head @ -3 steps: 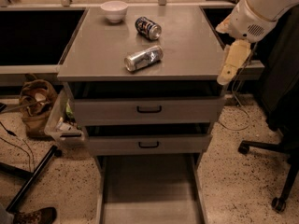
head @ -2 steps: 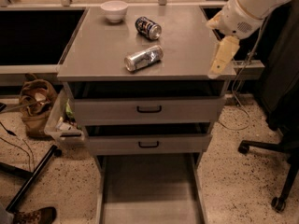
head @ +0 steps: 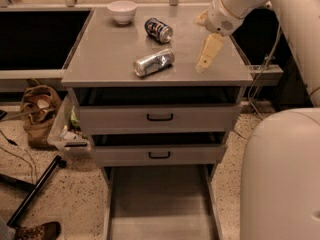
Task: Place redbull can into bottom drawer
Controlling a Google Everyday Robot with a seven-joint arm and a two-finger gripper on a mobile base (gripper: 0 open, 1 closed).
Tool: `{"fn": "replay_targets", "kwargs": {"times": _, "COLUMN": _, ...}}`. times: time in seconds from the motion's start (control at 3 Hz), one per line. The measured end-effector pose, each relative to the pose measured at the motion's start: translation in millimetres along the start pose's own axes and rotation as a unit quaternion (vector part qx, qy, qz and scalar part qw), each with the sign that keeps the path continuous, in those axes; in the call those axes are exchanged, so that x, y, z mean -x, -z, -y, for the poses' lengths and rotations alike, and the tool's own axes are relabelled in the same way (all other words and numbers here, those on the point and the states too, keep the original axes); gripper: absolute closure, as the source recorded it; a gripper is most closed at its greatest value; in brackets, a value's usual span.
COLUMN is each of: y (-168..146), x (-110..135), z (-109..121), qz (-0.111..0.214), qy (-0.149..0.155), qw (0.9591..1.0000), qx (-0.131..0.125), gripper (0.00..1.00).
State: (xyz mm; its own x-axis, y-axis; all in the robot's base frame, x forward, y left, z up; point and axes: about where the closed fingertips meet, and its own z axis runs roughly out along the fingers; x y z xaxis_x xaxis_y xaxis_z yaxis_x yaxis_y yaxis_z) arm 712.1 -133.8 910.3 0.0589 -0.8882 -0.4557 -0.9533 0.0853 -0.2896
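I count two cans: one redbull can [head: 154,62] and one dark blue can [head: 158,30]. I see one white bowl [head: 122,11]. There are three drawers: one bottom drawer [head: 160,204] and two upper drawers [head: 200,118]. I count two black handles [head: 160,117]. I see one gripper [head: 206,46], up over the right side of the cabinet top [head: 110,54]. On the floor I count one brown bag [head: 39,109] and one shoe [head: 37,231].

Lab-like workroom: grey metal drawer cabinet [head: 110,59], speckled floor [head: 80,194], robot hand [head: 205,51] over the cabinet top.
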Motion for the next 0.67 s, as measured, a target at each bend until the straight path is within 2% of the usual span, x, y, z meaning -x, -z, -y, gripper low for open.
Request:
{"fn": "replay_targets", "kwargs": {"times": 0.33, "y": -26.4, "x": 16.4, "z": 18.2, "qz": 0.016, "qy": 0.014, "qw": 0.9997, "qx": 0.006, "gripper": 0.00}}
{"fn": "replay_targets", "kwargs": {"times": 0.67, "y": -50.5, "x": 48.0, "z": 29.8, "qz": 0.029, "qy": 0.045, "qw": 0.9985, "qx": 0.015, "gripper": 0.00}}
